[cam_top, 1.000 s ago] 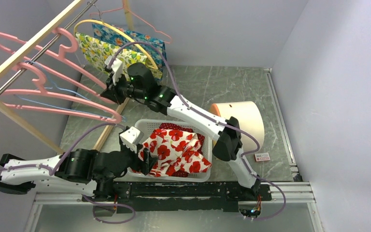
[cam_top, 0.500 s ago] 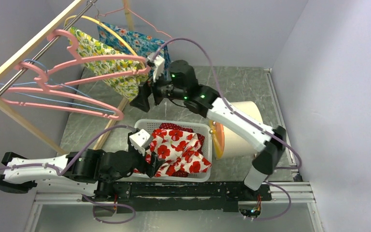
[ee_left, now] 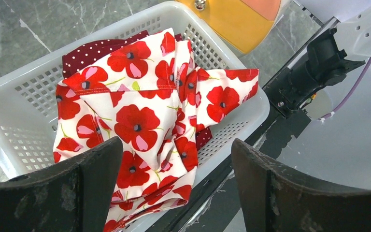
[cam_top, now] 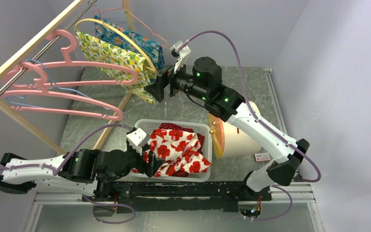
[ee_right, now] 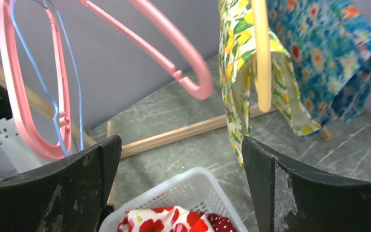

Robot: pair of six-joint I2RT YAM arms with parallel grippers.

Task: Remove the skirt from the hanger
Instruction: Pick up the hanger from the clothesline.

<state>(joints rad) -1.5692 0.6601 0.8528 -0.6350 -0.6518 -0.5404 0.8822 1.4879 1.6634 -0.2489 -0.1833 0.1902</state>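
Note:
A yellow lemon-print skirt point(cam_top: 118, 55) hangs over a yellow hanger point(cam_top: 125, 36) on the rack's rail. In the right wrist view that skirt point(ee_right: 232, 72) and hanger point(ee_right: 261, 58) hang just ahead, to the upper right. My right gripper point(cam_top: 160, 87) stands open beside the skirt's lower right corner, with nothing between its fingers point(ee_right: 178, 145). Low at the front, my left gripper point(cam_top: 148, 162) is open and empty over a red poppy skirt point(ee_left: 135, 116) that lies crumpled in a white basket point(ee_left: 24, 96).
A blue floral garment point(cam_top: 142, 42) hangs behind the yellow skirt. Several empty pink hangers point(cam_top: 72, 79) and a thin blue one hang on the wooden rack point(cam_top: 24, 48) at the left. A cream and orange drum point(cam_top: 239, 130) lies to the right of the basket point(cam_top: 145, 126).
My right gripper drew a pink hanger to the right, opened and let it go. The hanger has swung back on the rail. The right arm now reaches farther right. My left arm hardly moved.

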